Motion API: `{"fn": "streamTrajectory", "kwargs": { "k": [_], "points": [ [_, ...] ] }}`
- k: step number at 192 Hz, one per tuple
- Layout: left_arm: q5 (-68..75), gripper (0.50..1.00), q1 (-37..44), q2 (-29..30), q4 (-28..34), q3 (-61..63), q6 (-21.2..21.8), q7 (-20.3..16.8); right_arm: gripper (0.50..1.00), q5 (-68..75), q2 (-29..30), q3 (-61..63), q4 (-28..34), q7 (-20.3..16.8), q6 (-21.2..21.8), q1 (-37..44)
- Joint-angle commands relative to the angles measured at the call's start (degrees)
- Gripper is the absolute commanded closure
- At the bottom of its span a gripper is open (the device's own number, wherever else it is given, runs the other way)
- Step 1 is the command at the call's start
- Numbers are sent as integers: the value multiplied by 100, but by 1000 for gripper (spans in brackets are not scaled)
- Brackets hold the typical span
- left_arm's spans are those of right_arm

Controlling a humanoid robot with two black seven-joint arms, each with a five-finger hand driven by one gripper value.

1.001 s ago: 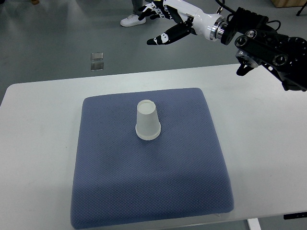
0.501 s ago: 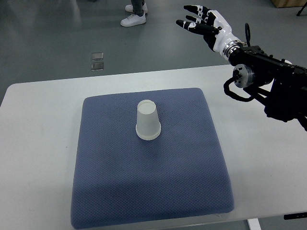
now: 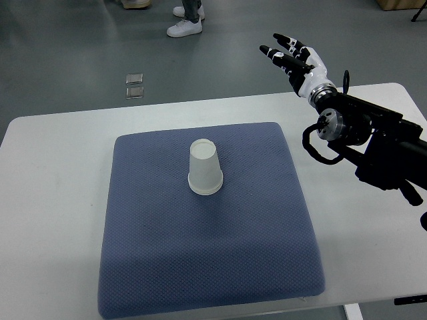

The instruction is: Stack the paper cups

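Observation:
A white paper cup point(image 3: 204, 168) stands upside down near the middle of the blue pad point(image 3: 207, 267); whether it is one cup or a stack I cannot tell. My right hand point(image 3: 291, 55) hovers beyond the table's far edge, up and to the right of the cup, well apart from it. Its fingers point(image 3: 275, 54) are spread and hold nothing. The black right forearm point(image 3: 373, 143) comes in from the right edge over the table. The left arm does not show.
The pad lies on a white table point(image 3: 53, 167). Beyond the far edge is grey floor with a small floor plate point(image 3: 135, 85) and a person's shoes point(image 3: 185, 27) at the top.
The right arm has swung back toward the right and lower over the table; the hand moved from top centre to the right. The cup has not moved.

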Motion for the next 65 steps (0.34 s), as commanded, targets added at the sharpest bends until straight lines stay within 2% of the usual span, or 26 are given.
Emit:
{"fn": "streamTrajectory", "kwargs": {
  "k": [1,65],
  "points": [
    [0,500,0,0,0,5,0,1,593,-57,-8,15,-6,3,-12,-10],
    [0,500,0,0,0,5,0,1,593,5,9,411,-6,117,-21,-195]
  ]
}}
